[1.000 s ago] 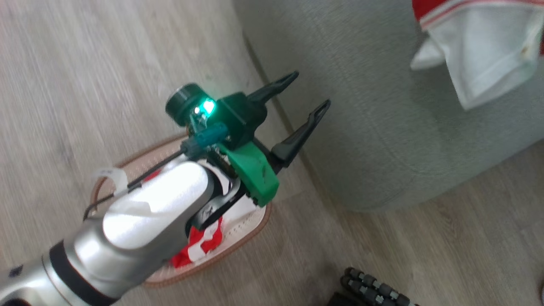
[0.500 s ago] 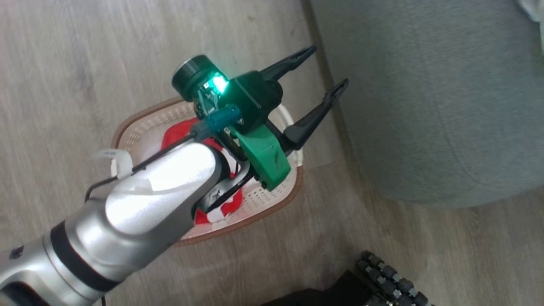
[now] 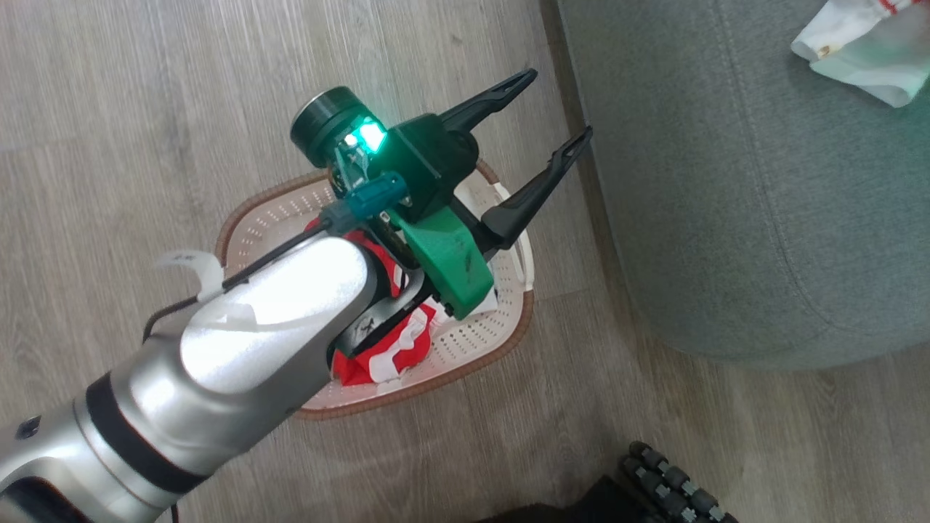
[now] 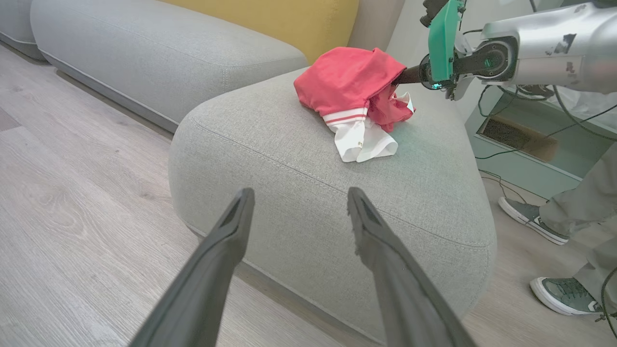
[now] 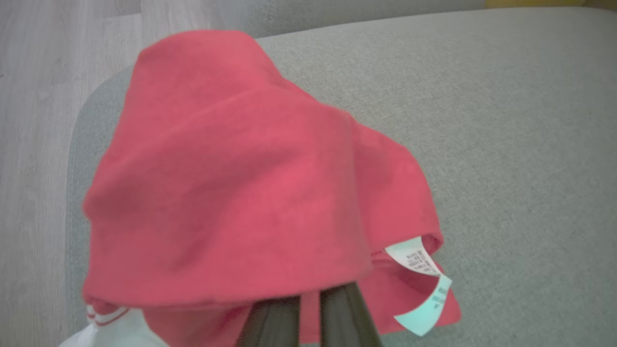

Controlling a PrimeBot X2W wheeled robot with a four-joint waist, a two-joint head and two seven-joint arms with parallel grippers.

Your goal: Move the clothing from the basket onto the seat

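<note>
In the head view my left gripper [image 3: 561, 104] stands open and empty above the far corner of the cream basket [image 3: 476, 359], near the seat's edge. One red and white garment [image 3: 378, 356] lies in the basket, mostly hidden under my forearm. The grey-green seat [image 3: 726, 181] is on the right, with a white part of the other garment [image 3: 857, 58] on it. The left wrist view shows my open left gripper [image 4: 299, 197] facing the seat [image 4: 289, 144], where the red garment [image 4: 352, 86] lies bunched and lifted at one side. My right gripper [image 5: 311, 289] is shut on that garment [image 5: 241, 183].
Pale wood floor [image 3: 145, 87] surrounds the basket. A person's grey shoes [image 4: 530, 217] stand beside the seat's far side, near cables. A longer grey sofa section [image 4: 159, 48] and a yellow cushion [image 4: 289, 19] lie behind. A dark ribbed part [image 3: 668, 479] sits at the bottom edge.
The head camera has shifted, so the basket and seat sit differently in the picture. My left gripper stays open over the basket's far side with nothing in it.
</note>
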